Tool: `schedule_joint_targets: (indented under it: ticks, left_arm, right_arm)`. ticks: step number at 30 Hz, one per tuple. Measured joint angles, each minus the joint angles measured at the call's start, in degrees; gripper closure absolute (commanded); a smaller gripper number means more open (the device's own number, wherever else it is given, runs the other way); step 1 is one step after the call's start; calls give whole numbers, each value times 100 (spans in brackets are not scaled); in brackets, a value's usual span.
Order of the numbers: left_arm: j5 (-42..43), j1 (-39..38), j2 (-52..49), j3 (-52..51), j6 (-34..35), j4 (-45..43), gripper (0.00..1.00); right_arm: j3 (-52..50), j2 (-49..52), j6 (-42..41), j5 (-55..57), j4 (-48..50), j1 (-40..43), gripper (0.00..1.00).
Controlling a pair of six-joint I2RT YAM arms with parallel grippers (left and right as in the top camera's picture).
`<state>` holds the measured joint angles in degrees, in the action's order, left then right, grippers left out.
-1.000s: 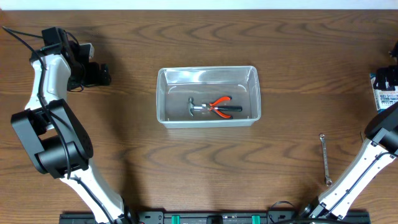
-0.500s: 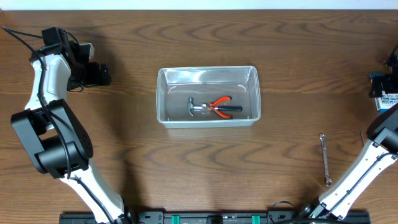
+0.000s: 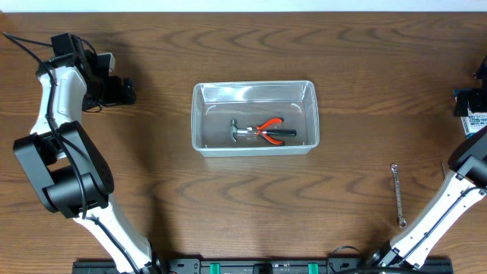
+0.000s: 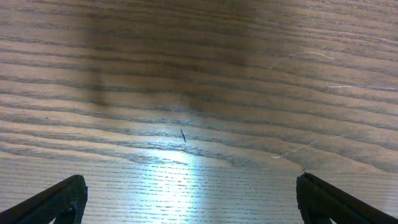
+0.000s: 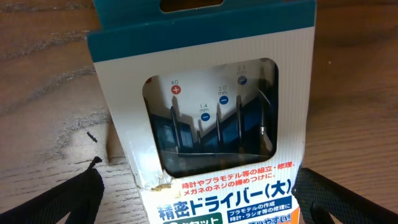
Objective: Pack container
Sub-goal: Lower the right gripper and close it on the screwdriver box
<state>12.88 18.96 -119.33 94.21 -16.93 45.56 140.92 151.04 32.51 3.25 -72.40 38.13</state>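
The clear plastic container (image 3: 217, 106) sits mid-table and holds red-handled pliers (image 3: 272, 130) and a small metal hammer (image 3: 237, 132). A slim metal wrench (image 3: 397, 195) lies on the wood at the right. My left gripper (image 3: 122, 91) is far left over bare wood, and the left wrist view shows it open (image 4: 189, 202) with nothing between its fingers. My right gripper (image 3: 470, 103) is at the right edge. It stands open (image 5: 202, 205), with a blue-and-white screwdriver box (image 5: 211, 93) between its fingers (image 5: 62, 199).
The left arm's links (image 3: 65, 175) rise along the table's left side. The right arm (image 3: 449, 205) crosses the lower right corner close to the wrench. The table's far edge runs along the top of the overhead view.
The right gripper has shifted slightly over the blue-and-white box at the right edge, covering more of it. The left arm and the container have not moved.
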Motion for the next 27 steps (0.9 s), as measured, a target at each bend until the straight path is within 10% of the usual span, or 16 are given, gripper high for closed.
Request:
schedule_joint_targets:
  ticks: [27]
  left_arm:
    - [0, 0, 0, 0, 0, 0, 2]
  right_arm:
    - [-55, 17, 79, -166, 323, 44, 1]
